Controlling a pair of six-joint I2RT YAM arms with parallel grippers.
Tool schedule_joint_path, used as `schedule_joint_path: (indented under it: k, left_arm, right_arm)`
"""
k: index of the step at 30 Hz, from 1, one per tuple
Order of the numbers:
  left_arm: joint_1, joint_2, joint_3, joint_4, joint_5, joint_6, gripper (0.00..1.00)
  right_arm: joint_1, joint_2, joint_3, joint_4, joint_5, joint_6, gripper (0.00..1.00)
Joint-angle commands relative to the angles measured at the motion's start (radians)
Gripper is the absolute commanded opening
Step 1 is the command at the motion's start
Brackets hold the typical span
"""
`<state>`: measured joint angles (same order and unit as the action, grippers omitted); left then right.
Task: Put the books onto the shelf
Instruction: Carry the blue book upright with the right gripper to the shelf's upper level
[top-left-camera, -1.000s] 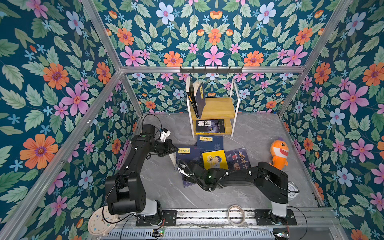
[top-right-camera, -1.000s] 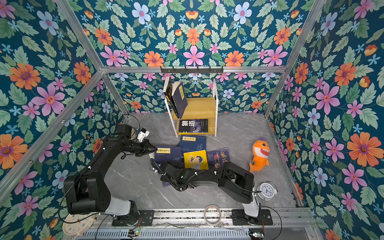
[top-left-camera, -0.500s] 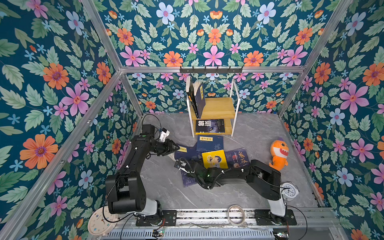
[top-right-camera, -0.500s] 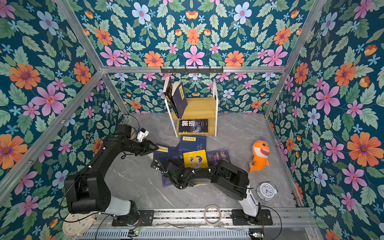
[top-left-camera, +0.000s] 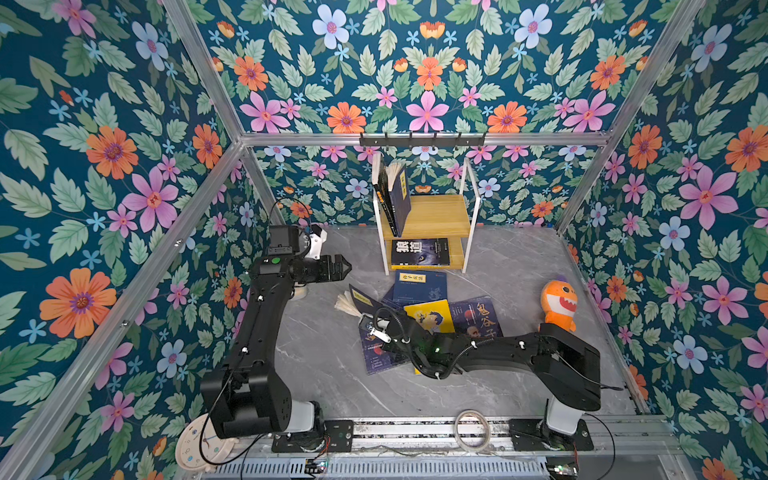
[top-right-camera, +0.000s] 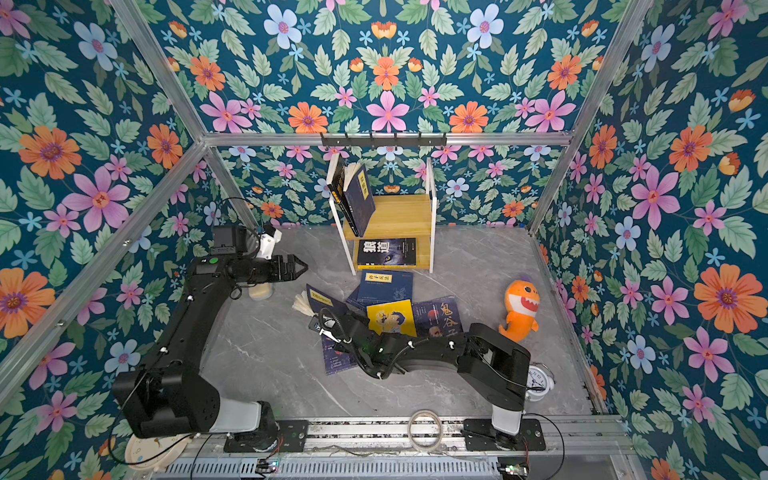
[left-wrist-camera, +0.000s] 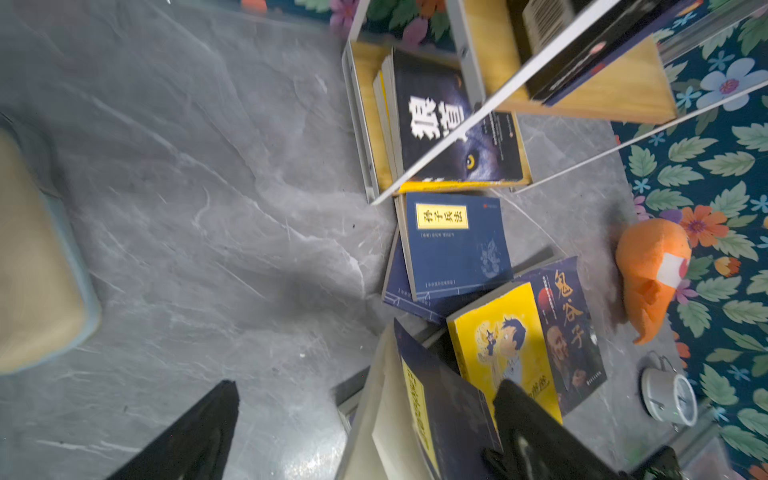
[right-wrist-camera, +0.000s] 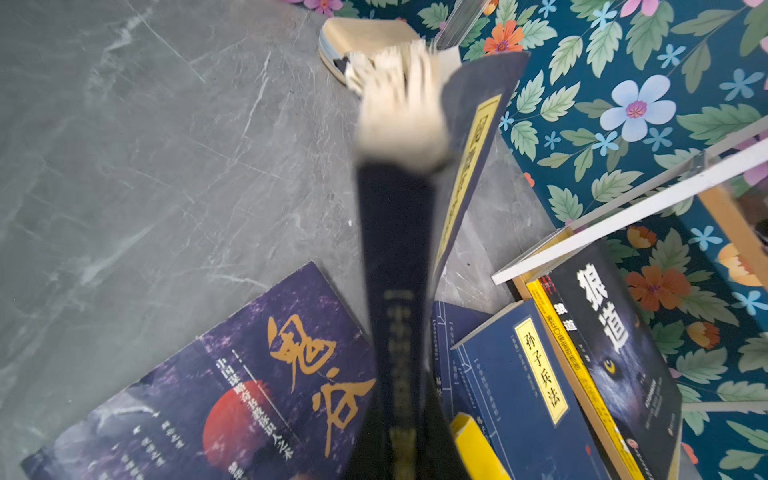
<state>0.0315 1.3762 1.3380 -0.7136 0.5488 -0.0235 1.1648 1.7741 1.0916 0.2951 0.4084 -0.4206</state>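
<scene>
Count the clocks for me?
2: a pale round clock beside the left arm's base, a white alarm clock beside the right arm's base; others could be hidden.

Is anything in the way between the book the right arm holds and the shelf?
Nothing visible. Between the held navy book and the shelf lie only flat floor books, low down. Two leaning books occupy the top board's left end.
</scene>
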Motion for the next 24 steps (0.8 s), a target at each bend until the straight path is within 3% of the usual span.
schedule_joint_path:
  k: [1,9,17,24]
  left_arm:
    - [0.001,-0.044,0.000,0.117,-0.047,0.012,1.00]
    - [0.001,-0.203,-0.143,0.339,-0.121,0.015,1.00]
    - [0.002,-0.375,-0.339,0.482,-0.128,0.023,1.00]
    - [0.018,-0.493,-0.524,0.582,-0.028,0.007,1.00]
  right_arm:
    - [-0.006,-0.048,-0.002,0.031,-0.031,0.056,0.00]
    - [-0.056,-0.204,-0.039,-0.007,-0.061,0.246,0.00]
    - [-0.094,-0.265,-0.024,-0.023,-0.033,0.278,0.00]
    - [-0.121,-0.330,0.029,-0.075,0.031,0.312,0.00]
